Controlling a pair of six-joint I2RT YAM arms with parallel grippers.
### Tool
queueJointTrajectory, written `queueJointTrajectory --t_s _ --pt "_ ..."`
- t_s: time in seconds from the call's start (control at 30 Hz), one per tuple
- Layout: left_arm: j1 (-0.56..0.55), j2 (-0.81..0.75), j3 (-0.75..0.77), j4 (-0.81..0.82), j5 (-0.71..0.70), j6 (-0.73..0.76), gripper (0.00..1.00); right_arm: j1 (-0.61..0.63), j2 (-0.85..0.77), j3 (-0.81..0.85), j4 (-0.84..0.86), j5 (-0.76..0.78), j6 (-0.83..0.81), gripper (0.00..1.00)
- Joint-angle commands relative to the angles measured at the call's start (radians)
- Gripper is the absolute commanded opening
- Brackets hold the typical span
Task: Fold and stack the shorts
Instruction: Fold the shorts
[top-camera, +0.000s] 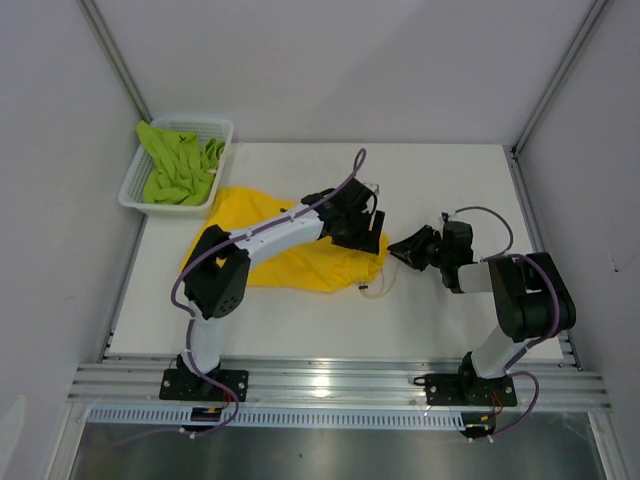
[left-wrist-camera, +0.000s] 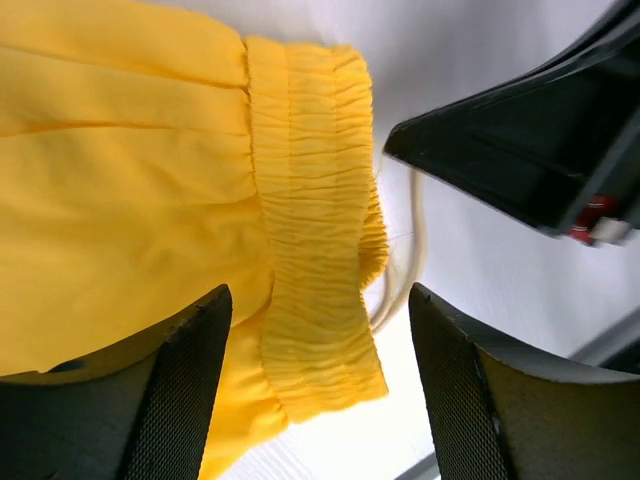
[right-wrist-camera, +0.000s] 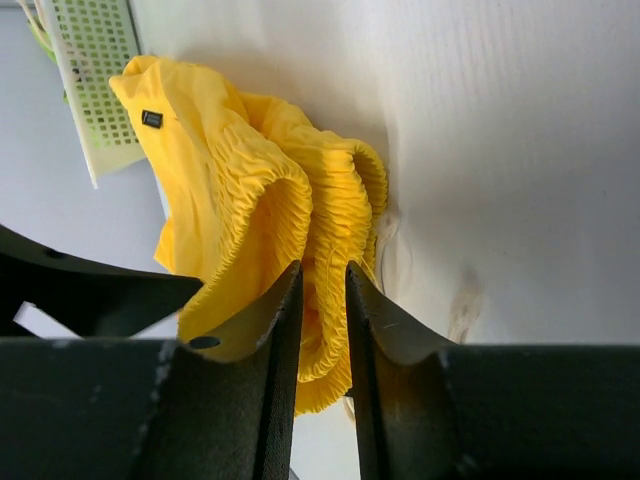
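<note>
I note: shorts on table, left of centre — second pair in basket at far-left corner.

The bright yellow shorts lie crumpled on the table's left half, elastic waistband toward the middle and white drawstring trailing beside it, while the lime green shorts sit heaped in the basket at the far left corner.

The yellow shorts just beside the white mesh basket are a bright, plain shade, with a finely ribbed waistband, a white drawstring and a small black label. The lime green shorts inside the basket are plain too, and the table under the basket is white.
</note>
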Motion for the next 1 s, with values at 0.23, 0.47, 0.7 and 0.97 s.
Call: queueJointTrajectory --t_s 0.23,0.47,0.7,0.97 --pt "0.107 -0.215 -0.091 0.123 0.121 -0.034 0.78 0.043 0.045 -0.035 0.222 -0.062 0.036 0.25" --pt "0.127 -0.094 -0.099 0.180 0.145 -0.038 0.75 0.057 0.109 -0.044 0.275 -0.077 0.059 0.14" --pt "0.103 0.003 -0.105 0.247 0.165 -0.060 0.65 0.095 0.111 -0.094 0.288 -0.045 0.047 0.06" --pt "0.101 0.012 -0.212 0.362 0.180 -0.092 0.46 0.112 0.177 -0.077 0.339 -0.065 0.053 0.03"
